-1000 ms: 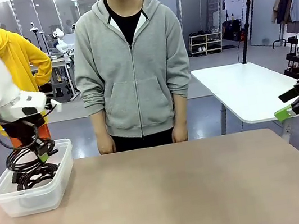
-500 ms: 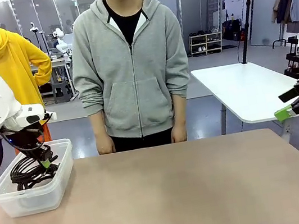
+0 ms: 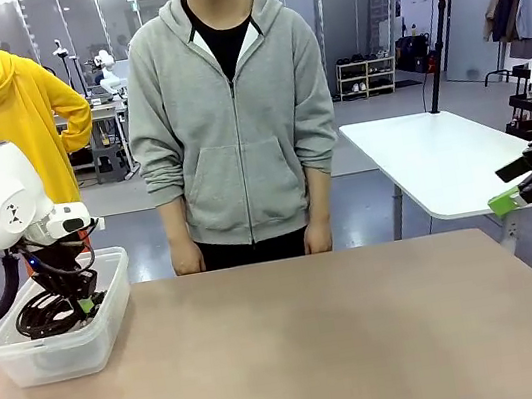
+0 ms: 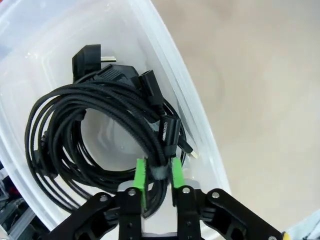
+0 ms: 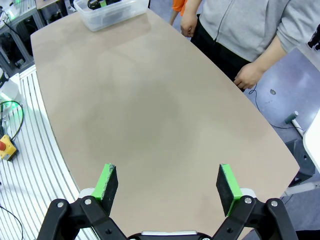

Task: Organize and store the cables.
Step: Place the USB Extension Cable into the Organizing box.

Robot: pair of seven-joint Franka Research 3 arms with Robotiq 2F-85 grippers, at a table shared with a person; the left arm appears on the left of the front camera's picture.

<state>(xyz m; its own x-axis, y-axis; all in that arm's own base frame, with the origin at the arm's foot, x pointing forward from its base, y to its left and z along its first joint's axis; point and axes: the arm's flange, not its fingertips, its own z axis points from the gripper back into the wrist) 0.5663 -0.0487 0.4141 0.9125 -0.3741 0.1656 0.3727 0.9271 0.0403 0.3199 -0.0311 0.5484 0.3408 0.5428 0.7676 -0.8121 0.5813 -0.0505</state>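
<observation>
From the front, I count one clear plastic bin (image 3: 61, 345) at my left end of the table (image 3: 311, 354), and in it the cables (image 3: 49, 313), a dark bundle whose separate coils I cannot count from here. My left end effector (image 3: 83, 307) is down inside the bin among them, and the bin's near wall and my own wrist hide how its pads sit. One person (image 3: 230, 114) in a grey hooded top stands at the far edge, both hands hanging near the table edge. My right end effector (image 3: 522, 187) hangs off the table's right side, well apart from the bin. Through my left wrist camera, the cables (image 4: 100, 130) lie coiled on the bin (image 4: 170, 65) floor, looped together so that I cannot tell how many cords there are; I see three plug ends. My left end effector (image 4: 159, 179) has its two green pads on either side of several strands at a grey band, too close for me to tell whether they grip or have just let go. Through my right wrist camera, my right end effector (image 5: 164, 186) is spread wide and bare above bare table (image 5: 150, 115); the bin (image 5: 111, 11) sits at the far corner, and the person's two hands (image 5: 248, 76) hang by the table's edge.
</observation>
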